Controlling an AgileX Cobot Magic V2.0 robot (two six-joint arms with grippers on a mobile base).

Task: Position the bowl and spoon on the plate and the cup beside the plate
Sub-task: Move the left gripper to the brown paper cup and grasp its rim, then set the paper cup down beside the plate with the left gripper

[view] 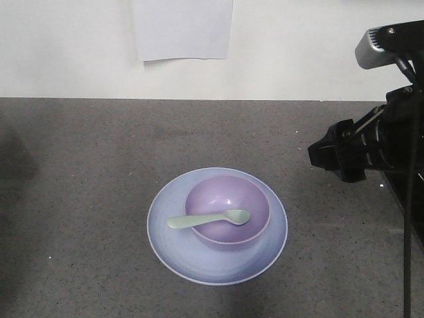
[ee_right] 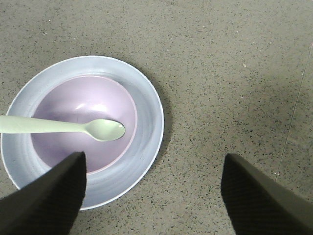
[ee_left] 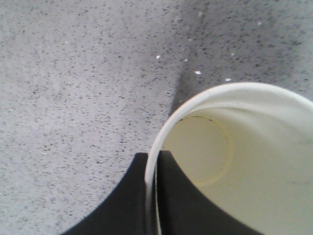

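plate (ee_right: 146,105) below-left of spread, empty right gripper (ee_right: 154,196) | bowl (ee_right: 73,105) on plate, spoon (ee_right: 63,127) inside | left gripper (ee_left: 154,196) pinches cup (ee_left: 254,147) rim

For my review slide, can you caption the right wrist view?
Open right tool above the table, spoon resting scoop-down in the bowl, bowl sitting on the plate.

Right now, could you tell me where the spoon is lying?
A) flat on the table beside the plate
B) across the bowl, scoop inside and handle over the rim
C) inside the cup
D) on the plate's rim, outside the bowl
B: the spoon has its scoop down in the bowl and its handle sticking out over the bowl's rim, above the plate.
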